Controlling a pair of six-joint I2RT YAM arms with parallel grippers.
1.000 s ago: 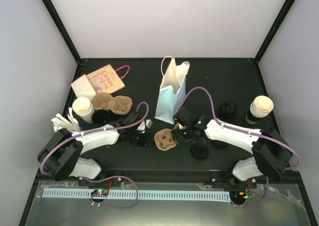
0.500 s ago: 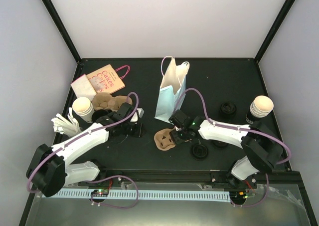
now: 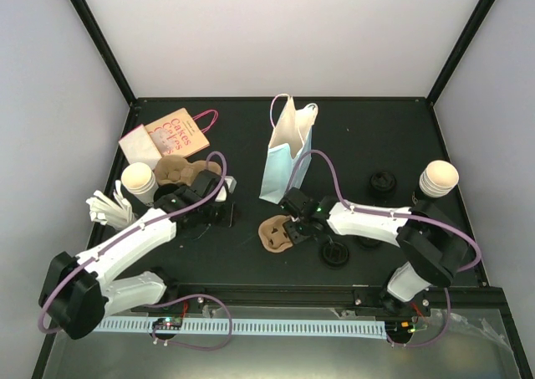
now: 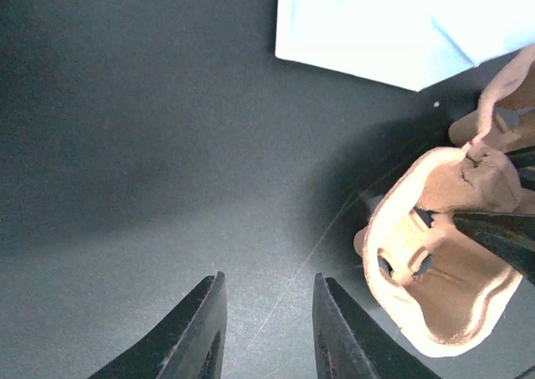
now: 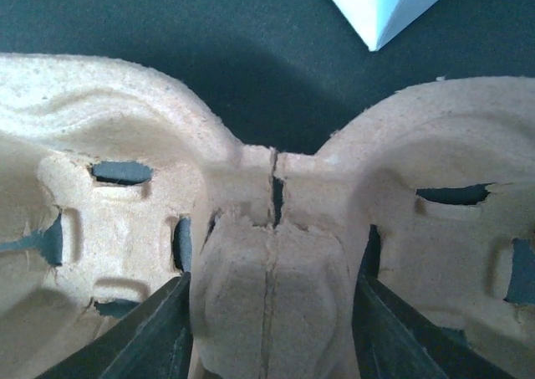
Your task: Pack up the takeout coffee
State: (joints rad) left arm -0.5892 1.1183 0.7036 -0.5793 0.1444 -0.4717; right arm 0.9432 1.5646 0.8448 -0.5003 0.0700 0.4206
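A brown pulp cup carrier (image 3: 274, 233) lies on the black table in front of the pale blue paper bag (image 3: 288, 157), which stands upright and open. My right gripper (image 3: 294, 227) is shut on the carrier's middle ridge (image 5: 272, 287), one finger on each side. My left gripper (image 3: 222, 212) is open and empty, low over bare table left of the carrier (image 4: 443, 253). In the left wrist view the bag's bottom edge (image 4: 393, 28) is at the top. Paper cups stand at the left (image 3: 139, 182) and right (image 3: 438, 180).
A second carrier (image 3: 185, 171) lies behind my left arm, with a pink-handled printed bag (image 3: 171, 132) flat at the back left. White cutlery (image 3: 104, 207) lies at the left edge. Black lids (image 3: 382, 182) (image 3: 336, 253) lie near my right arm.
My left gripper has drawn back and to the left, away from the carrier. My right gripper has moved a little left, holding the carrier.
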